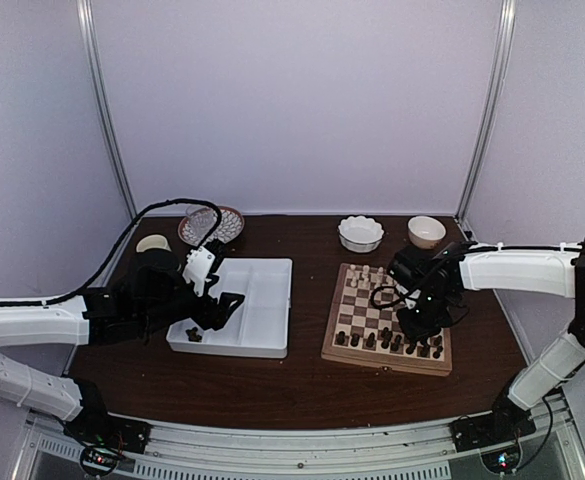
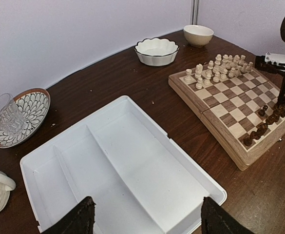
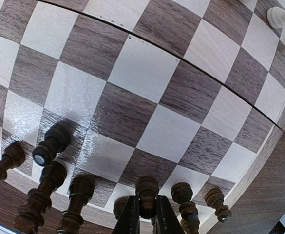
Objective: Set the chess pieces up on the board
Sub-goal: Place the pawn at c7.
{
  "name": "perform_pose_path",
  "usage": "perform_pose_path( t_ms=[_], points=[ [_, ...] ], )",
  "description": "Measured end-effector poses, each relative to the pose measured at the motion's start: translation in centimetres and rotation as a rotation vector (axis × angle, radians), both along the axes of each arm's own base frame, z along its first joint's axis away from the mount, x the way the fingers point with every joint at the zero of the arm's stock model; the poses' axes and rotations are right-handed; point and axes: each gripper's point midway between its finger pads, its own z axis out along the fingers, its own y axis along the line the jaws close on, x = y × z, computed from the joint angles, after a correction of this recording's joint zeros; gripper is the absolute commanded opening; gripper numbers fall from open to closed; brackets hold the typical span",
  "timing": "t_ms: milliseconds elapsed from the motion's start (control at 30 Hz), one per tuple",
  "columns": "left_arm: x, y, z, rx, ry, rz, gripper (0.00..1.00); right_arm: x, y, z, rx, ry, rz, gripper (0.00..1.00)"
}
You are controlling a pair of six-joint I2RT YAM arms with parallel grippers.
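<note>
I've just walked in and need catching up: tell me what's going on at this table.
Two robot arms are setting up a chessboard. The right gripper is shut on a dark piece at its near rows, where most dark pieces stand; the cream pieces fill the far rows. The left gripper hangs open over the white tray, which looks to hold one or two stray dark chessmen.

chess pieces (image 1: 384, 339): dark brown, upright, rows along near edge | board (image 1: 362, 314): checked wood, lying flat
</note>
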Motion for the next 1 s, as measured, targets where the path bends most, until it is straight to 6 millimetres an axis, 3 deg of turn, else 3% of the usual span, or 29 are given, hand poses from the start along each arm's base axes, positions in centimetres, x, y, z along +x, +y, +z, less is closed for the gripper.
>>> perform_pose_path(
  t_ms=[833, 1000],
  points=[
    [0.01, -0.01, -0.14, 0.003, 0.003, 0.0, 0.74, 0.55, 0.38, -0.14, 0.024, -0.007, 0.0, 0.12],
    [0.01, -0.03, -0.3, 0.007, 0.006, 0.0, 0.75, 0.64, 0.35, -0.19, 0.021, -0.007, 0.001, 0.22]
  ],
)
